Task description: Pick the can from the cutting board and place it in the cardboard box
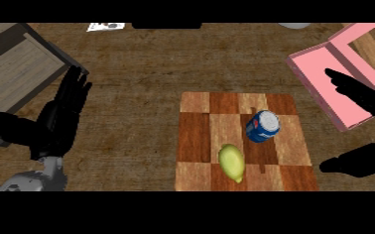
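Standing on the checkered wooden cutting board [198,144], the blue can [262,126] leans a little, with a smooth yellow-green fruit [231,162] just beside it. The pink-lined cardboard box [322,79] sits to the right. The right hand [355,91] hangs over the box and the left hand [66,109] rests at the left, both with fingers straight.

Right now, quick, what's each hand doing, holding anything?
Left hand: open, fingers straight, holding nothing.
Right hand: open, empty, over the pink box; the can stands untouched.
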`<state>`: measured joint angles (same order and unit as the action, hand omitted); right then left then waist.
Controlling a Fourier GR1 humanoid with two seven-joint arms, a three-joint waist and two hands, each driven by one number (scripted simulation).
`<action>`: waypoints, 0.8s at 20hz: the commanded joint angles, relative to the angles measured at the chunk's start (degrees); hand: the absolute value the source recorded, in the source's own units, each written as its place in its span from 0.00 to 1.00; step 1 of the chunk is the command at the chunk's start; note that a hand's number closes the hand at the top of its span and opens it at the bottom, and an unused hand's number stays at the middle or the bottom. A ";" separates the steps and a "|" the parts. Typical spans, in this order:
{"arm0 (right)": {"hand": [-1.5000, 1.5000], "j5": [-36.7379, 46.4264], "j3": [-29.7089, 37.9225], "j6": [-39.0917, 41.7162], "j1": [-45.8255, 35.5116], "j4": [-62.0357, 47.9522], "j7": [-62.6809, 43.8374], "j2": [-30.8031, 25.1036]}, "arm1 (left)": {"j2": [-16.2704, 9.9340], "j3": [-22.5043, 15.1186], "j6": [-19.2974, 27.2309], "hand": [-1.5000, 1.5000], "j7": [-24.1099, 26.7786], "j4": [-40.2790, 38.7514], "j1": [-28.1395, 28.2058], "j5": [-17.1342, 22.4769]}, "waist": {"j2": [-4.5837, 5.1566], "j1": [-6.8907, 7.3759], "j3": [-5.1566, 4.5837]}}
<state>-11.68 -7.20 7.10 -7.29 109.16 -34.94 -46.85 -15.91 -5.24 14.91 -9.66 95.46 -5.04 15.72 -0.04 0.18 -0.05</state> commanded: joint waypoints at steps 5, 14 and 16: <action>0.00 1.21 1.72 5.78 -6.38 -1.99 -10.08 5.98 | 1.10 2.86 -1.89 0.50 -1.28 -1.67 -2.44 -1.11 | 0.03 -0.06 0.04; 0.00 14.59 -0.75 5.77 -2.19 -2.82 -6.92 16.98 | 4.50 4.52 -3.88 0.50 2.30 -2.68 0.86 -3.52 | 0.02 -0.17 0.04; 0.00 18.59 -1.89 3.67 -0.88 -1.76 -6.12 19.15 | 2.81 5.52 -4.28 0.50 -1.79 -0.30 -0.69 -3.28 | -0.01 -0.19 0.05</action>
<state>2.15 -8.89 11.45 -10.38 105.96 -41.72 -31.12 -13.30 -0.50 10.83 -9.49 93.54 -5.46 13.25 0.00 0.08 -0.01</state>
